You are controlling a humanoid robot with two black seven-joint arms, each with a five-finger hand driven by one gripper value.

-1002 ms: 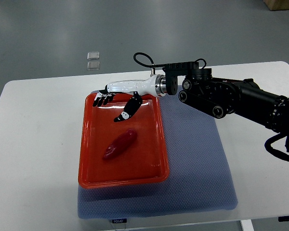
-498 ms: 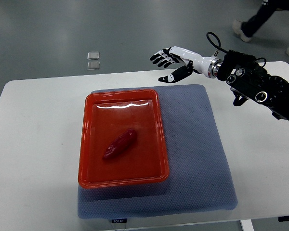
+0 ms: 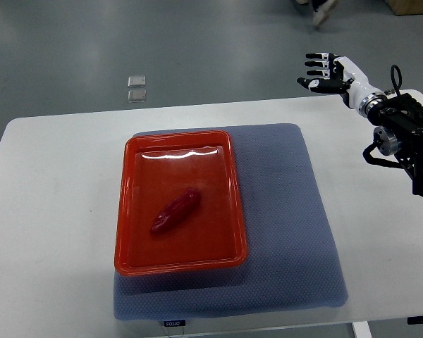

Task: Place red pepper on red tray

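The red pepper (image 3: 175, 210) lies inside the red tray (image 3: 128, 211), a little left of its centre, long axis running diagonally from lower left to upper right, clear of all four walls. The task looks complete as things lie. The right hand (image 3: 326, 72) hangs beyond the table's far right corner, well apart from the tray, fingers spread and holding nothing; its dark forearm (image 3: 405, 137) enters from the right edge. The left arm is not in view. Handling judgement: the pepper appears small, light and smooth-skinned, likely slightly slippery; whether it is real or a firm plastic replica cannot be told. Its tapered shape suggests it could roll about its long axis if nudged. Best hold, should it need re-seating: across the thicker middle, fingers closing perpendicular to the long axis, not at either narrow end. Room: the tray sits on the left part of a blue-grey mat (image 3: 289, 211), which lies on the white table (image 3: 49, 211). The tray's raised rim would catch a low sideways approach, so entry from above is the safer route. The right half of the mat and the table on both sides offer open room.
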